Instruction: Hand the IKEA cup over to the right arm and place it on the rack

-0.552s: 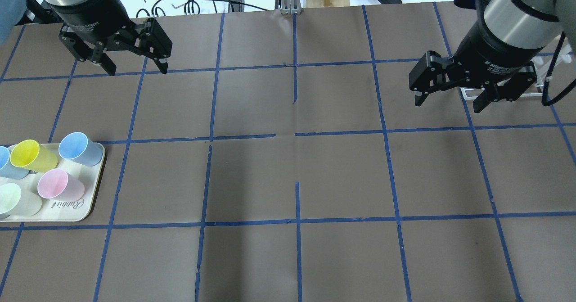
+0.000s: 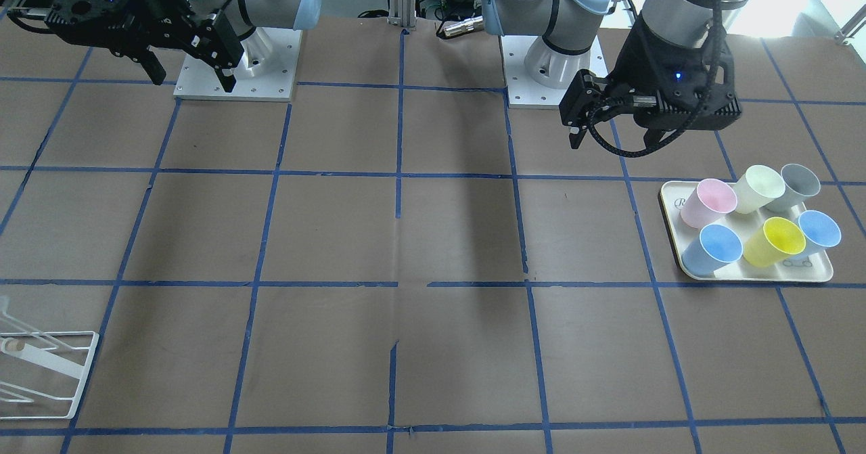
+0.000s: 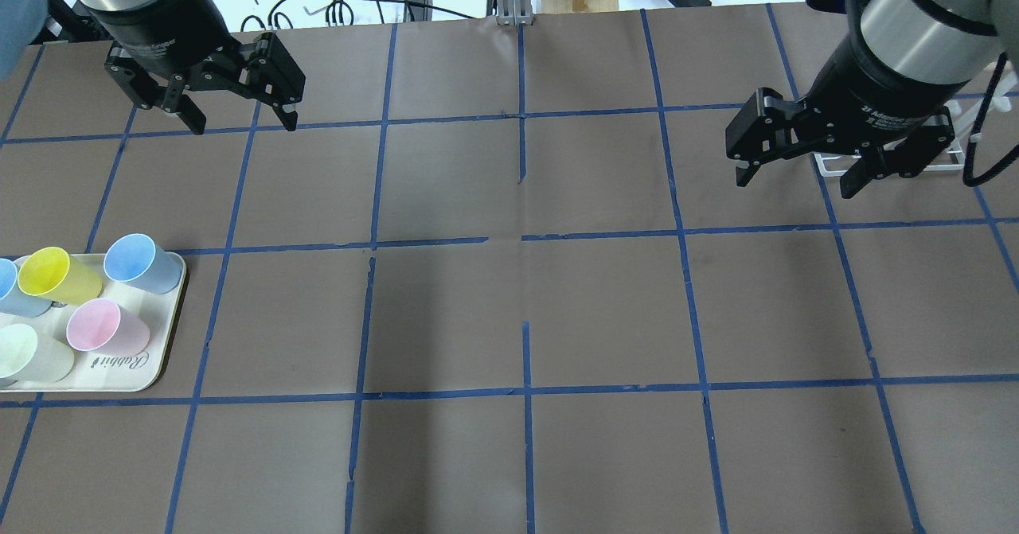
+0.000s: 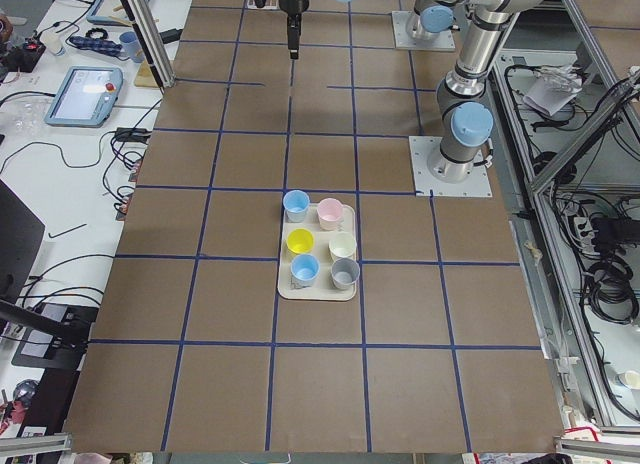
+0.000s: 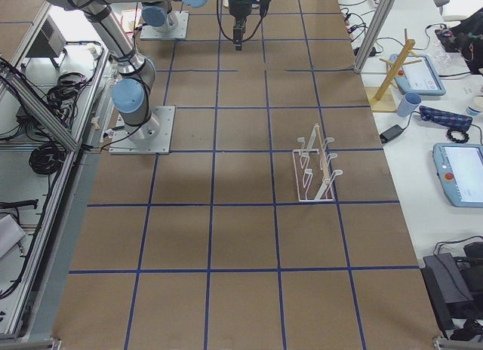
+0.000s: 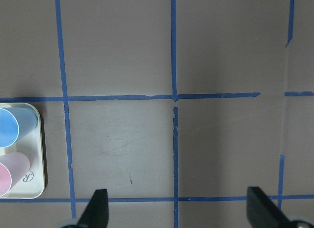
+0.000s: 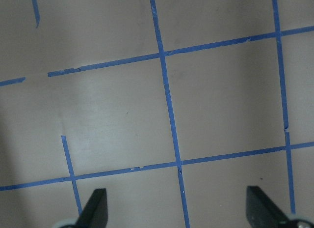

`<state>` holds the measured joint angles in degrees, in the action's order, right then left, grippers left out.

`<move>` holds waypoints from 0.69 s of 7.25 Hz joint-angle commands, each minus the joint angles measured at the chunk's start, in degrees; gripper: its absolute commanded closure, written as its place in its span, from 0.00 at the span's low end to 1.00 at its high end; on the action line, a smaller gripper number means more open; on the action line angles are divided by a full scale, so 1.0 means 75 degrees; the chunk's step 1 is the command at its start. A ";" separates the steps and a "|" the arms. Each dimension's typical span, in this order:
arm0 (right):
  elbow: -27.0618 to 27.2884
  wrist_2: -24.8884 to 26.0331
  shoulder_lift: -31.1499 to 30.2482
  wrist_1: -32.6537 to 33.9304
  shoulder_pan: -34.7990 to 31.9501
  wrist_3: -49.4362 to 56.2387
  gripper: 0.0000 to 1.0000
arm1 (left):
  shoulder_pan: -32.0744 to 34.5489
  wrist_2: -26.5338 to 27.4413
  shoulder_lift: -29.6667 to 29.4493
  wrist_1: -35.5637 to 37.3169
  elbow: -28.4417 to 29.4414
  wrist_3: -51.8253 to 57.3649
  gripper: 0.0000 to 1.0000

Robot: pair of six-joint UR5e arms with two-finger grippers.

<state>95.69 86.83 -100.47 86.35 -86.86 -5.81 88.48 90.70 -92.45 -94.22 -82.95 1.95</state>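
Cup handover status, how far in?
Nothing done: the yellow cup sits on the tray with the other cups. In hand: nothing; left gripper and right gripper both open, empty, above the table. Remaining: grasp, handover, placing on the rack.

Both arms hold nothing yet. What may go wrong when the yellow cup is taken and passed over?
1. The yellow cup stands on the tray close between two blue cups; the open left end effector may knock them.
2. The cup is smooth and tapered, so it may slip when the right end effector takes it.
3. The rack is thin wire; a badly set cup may fall off.
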 commanded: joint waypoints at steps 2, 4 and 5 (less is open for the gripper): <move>0.0027 0.0082 0.0001 0.0030 0.0003 0.0058 0.00 | -0.0171 0.0012 0.0278 -0.0105 -0.0189 0.0753 0.00; 0.0073 0.0082 -0.0022 0.0030 -0.0009 0.0036 0.00 | -0.1489 0.0000 0.0361 -0.0444 -0.0190 0.2404 0.00; 0.0085 0.0047 -0.0057 0.0065 -0.0009 0.0001 0.00 | -0.2460 -0.0012 0.0361 -0.0562 -0.0201 0.3804 0.00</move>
<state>96.14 87.33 -100.67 86.69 -86.91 -5.59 77.83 90.69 -89.96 -97.19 -84.36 19.77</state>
